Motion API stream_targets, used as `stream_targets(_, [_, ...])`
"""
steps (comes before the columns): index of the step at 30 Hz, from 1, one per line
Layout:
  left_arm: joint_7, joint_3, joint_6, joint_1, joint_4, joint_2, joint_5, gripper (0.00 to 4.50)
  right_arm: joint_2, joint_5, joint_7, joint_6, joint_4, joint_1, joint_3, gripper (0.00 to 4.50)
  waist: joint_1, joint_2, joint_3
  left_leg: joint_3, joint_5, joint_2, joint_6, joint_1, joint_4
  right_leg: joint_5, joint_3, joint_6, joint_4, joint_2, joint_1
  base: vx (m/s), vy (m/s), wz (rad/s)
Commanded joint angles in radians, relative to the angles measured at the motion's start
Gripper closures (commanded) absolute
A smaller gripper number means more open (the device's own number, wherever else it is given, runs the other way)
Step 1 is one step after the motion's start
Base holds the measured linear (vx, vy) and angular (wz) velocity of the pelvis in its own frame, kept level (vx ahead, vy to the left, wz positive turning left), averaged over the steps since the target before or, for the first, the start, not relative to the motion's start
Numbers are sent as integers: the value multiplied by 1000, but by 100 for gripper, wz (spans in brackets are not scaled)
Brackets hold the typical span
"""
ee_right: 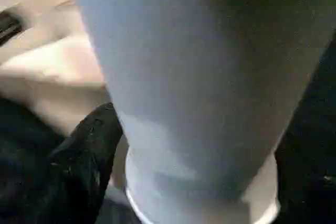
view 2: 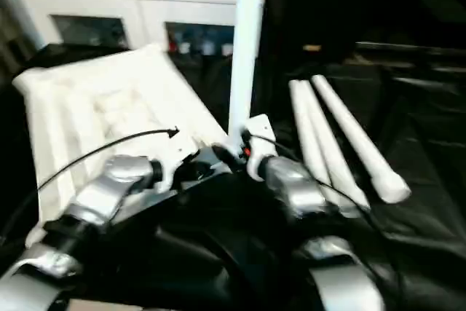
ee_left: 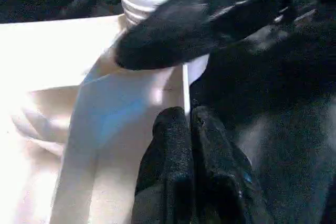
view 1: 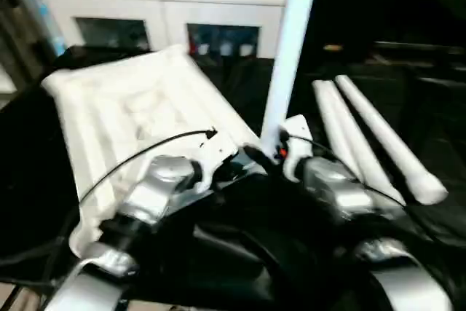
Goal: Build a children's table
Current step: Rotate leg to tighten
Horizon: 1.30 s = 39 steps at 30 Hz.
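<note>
The white tabletop [view 1: 124, 107] lies upside down on black cloth, ribbed side up. One white leg [view 1: 291, 49] stands upright at its near right corner, its foot in the corner socket [ee_right: 199, 203]. My right gripper [view 1: 280, 154] is at the foot of this leg, and the leg [ee_right: 199, 77] rises close in front of the right wrist camera. My left gripper [ee_left: 188, 114] is shut on the tabletop's rim [ee_left: 121, 108] just beside that corner. Three more legs [view 1: 371, 143] lie side by side on the cloth to the right.
A white cabinet with glass doors [view 1: 167, 5] stands behind the tabletop, with small items on top. Black cloth [view 1: 437, 107] covers the work surface around the parts. A black cable [view 1: 138, 154] arcs over my left forearm.
</note>
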<state>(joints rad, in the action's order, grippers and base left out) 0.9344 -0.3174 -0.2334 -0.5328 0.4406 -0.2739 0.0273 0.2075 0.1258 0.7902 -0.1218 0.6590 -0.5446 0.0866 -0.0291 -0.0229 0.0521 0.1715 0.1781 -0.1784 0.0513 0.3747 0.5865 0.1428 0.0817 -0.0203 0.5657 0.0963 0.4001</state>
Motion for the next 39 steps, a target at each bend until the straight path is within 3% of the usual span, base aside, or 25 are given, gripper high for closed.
stream_targets(1, [86,-34,33,12,-58,-17,-22,450,55,29,143,-36,-119,28,39,64,-11,7,-70,-1,240,-49,-87,-18,-69,195,-48,-235,-48,52,-39,71,-26,13])
stream_targets(5, [145,-41,50,26,-80,-54,-29,450,145,56,292,-95,-254,88,88,64,-34,0,-78,1,105,-51,-126,-11,-58,35,-51,-270,-19,46,-49,70,-26,3])
stream_targets(8, [177,-45,56,32,-88,-73,-38,450,175,55,329,-113,-294,103,105,64,-41,1,-79,3,84,-51,-139,-9,-54,-6,-50,-286,-12,44,-49,0,0,0])
stream_targets(12, [226,-50,65,38,-102,-97,-54,450,201,54,359,-141,-338,115,122,64,-41,1,-72,2,161,-54,-98,-10,-62,125,-50,-262,-25,45,-46,0,0,0])
stream_targets(16, [250,-52,62,35,-102,-110,-52,450,203,50,356,-161,-346,113,134,79,-35,3,-64,2,264,-53,-37,-18,-69,274,-55,-226,-41,45,-37,0,0,0])
stream_targets(22, [268,-53,66,32,-99,-120,-53,450,201,46,360,-189,-369,116,145,117,-33,5,-66,2,250,-51,-29,-13,-68,299,-57,-200,-41,46,-37,0,0,0])
stream_targets(28, [270,-52,62,34,-99,-121,-54,450,194,44,351,-193,-366,120,150,159,-33,5,-70,3,211,-50,-40,-10,-64,238,-55,-215,-33,45,-41,0,0,0])
stream_targets(32, [253,-45,54,37,-96,-113,-51,450,170,36,312,-193,-337,127,140,173,-32,3,-68,3,219,-50,-39,-10,-64,255,-55,-214,-35,45,-40,0,0,0])
stream_targets(35, [218,-34,46,32,-85,-94,-48,450,137,21,234,-176,-289,117,118,176,-29,3,-65,1,254,-49,-21,-11,-68,312,-54,-201,-42,46,-38,0,0,0])
stream_targets(37, [173,-17,33,23,-67,-68,-50,450,99,2,133,-153,-225,96,91,177,-19,5,-57,-1,310,-45,2,-14,-71,416,-52,-174,-54,47,-35,0,0,0])
stream_targets(39, [141,-7,23,17,-54,-50,-50,450,75,-8,69,-145,-185,81,72,177,-10,4,-59,-6,337,-44,15,-14,-73,472,-50,-153,-57,49,-36,0,0,0])
